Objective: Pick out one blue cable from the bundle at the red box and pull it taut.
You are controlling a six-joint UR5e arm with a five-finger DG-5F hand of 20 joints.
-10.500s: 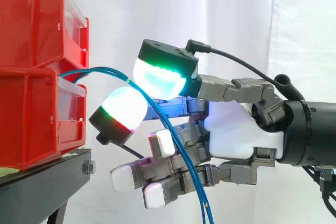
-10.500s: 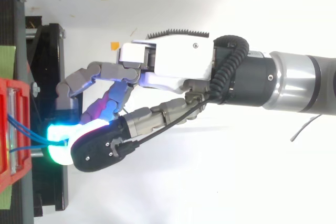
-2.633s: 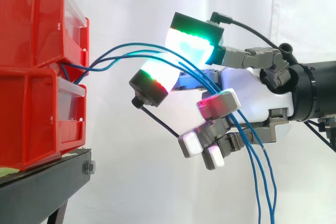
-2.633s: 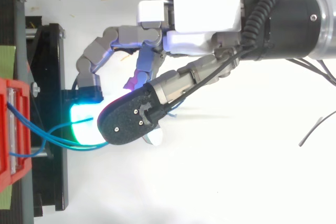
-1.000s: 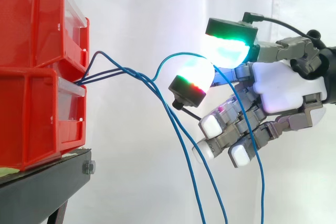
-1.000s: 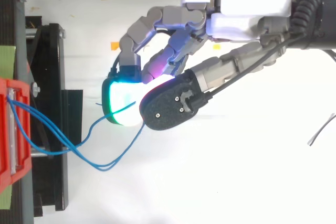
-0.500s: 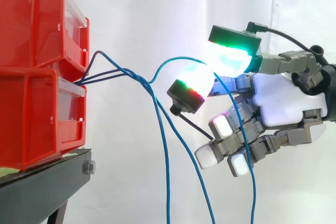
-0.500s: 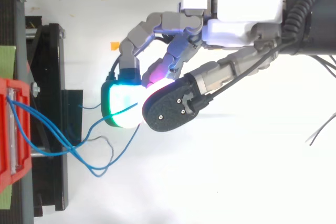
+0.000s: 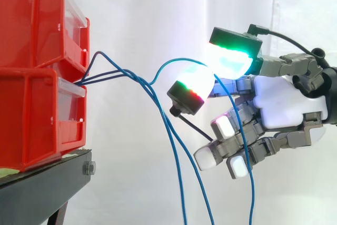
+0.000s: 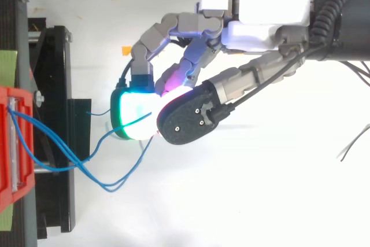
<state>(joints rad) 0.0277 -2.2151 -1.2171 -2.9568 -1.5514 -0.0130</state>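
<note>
We record two stacked glossy red boxes (image 9: 37, 77) with clear fronts, set on a black stand (image 9: 42, 188) before a white curtain (image 9: 158, 3) that hangs in soft folds. Thin blue cables leave the gap between the boxes. One blue cable (image 9: 179, 60) arches slack to the hand (image 9: 284, 101). It is pinched between two domed, glowing fingers (image 9: 229, 59) and drops past the palm. The other cables (image 10: 113, 188) hang loose, apart from the fingers.

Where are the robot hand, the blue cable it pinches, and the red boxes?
hand (image 9: 284, 104): side view, white palm.
blue cable (image 9: 184, 59): side view, top of arch.
red boxes (image 9: 31, 109): side view, lower box's wall.
</note>
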